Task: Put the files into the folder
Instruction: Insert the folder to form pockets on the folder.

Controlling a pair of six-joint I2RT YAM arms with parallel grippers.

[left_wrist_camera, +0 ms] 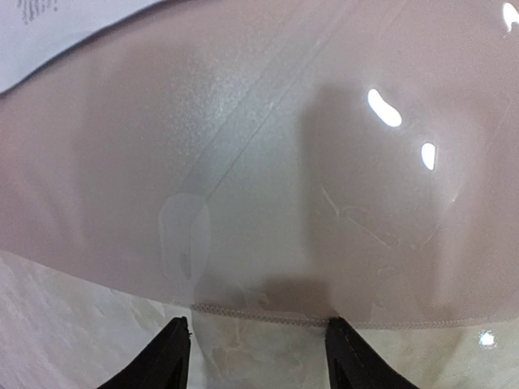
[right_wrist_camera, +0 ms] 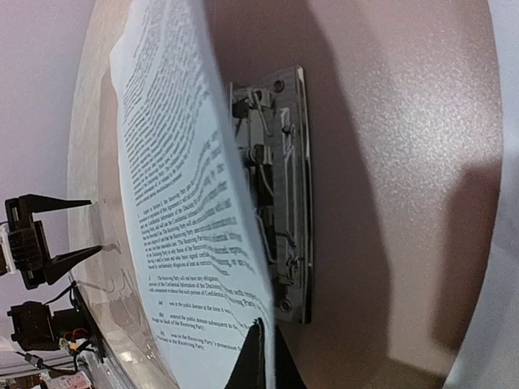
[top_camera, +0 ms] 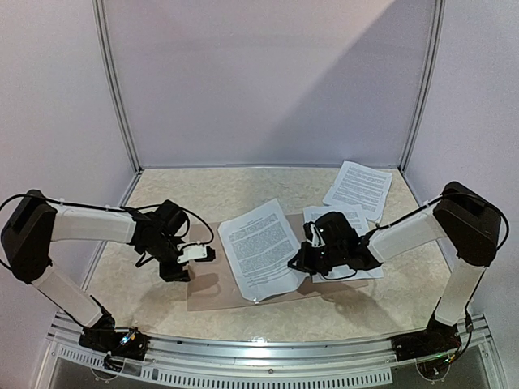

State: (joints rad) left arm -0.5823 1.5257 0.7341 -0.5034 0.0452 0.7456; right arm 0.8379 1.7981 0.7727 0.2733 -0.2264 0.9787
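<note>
Floppy-looking sheet (top_camera: 258,243) clamped at its four-o'clock edge by the right gripper (top_camera: 301,262); left gripper (top_camera: 206,253) gapes at nine o'clock of the slick folder (top_camera: 212,297).

From above and behind my bases, the top camera takes in the whole worktop (top_camera: 243,182). My left wrist camera sits close over the folder (left_wrist_camera: 259,162); my right one looks along the printed sheet (right_wrist_camera: 178,162) toward my left claw (right_wrist_camera: 93,227).

Closed in by pale lilac walls (top_camera: 49,97), thin metal posts (top_camera: 116,89) at the corners. Floored with a beige marbled tabletop (top_camera: 235,186). Lit unevenly, back wall (top_camera: 324,97) shadowed diagonally.
</note>
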